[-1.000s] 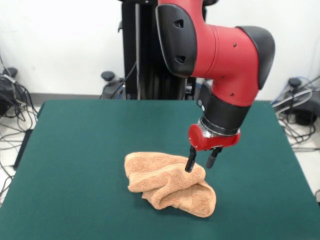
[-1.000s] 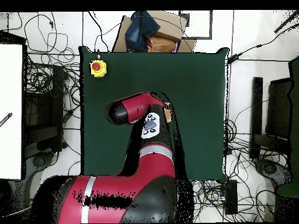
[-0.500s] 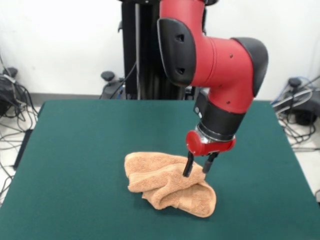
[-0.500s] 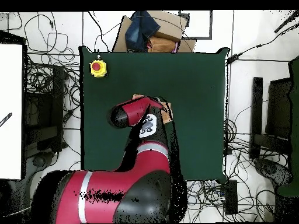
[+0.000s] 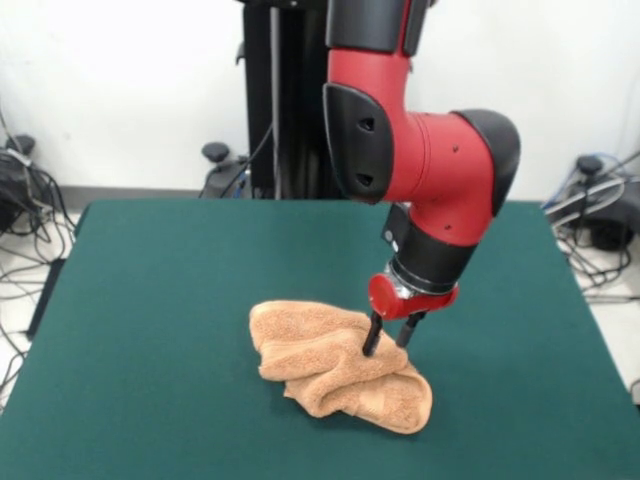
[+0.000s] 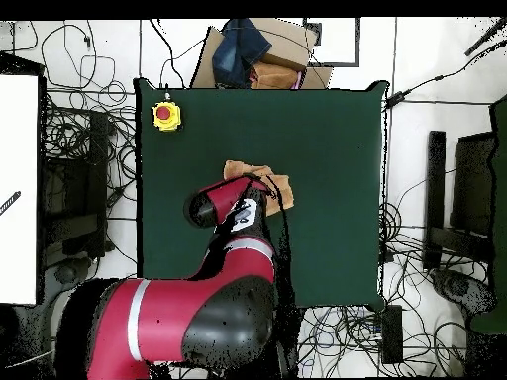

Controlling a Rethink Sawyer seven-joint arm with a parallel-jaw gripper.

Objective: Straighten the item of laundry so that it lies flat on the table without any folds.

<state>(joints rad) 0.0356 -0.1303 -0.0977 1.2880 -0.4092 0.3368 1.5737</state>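
The item of laundry (image 5: 330,362) is a peach-orange towel lying crumpled in thick folds near the middle of the green table (image 5: 150,300). My gripper (image 5: 388,338) comes down on its far right part. One finger presses into the cloth and the other stands at the towel's edge, with a gap still between them, so the gripper is open. In the overhead view only the towel's edges (image 6: 280,185) peek out from under the red arm, which hides the gripper there.
A yellow box with a red button (image 6: 164,115) sits at one corner of the table (image 6: 327,148). Cardboard and dark cloth (image 6: 248,49) lie just beyond the table's far edge. Cables and stands surround the table on the floor.
The gripper has come down and shifted slightly left onto the towel, and its fingers have drawn closer together. The arm's elbow has swung back. The towel has kept its shape.
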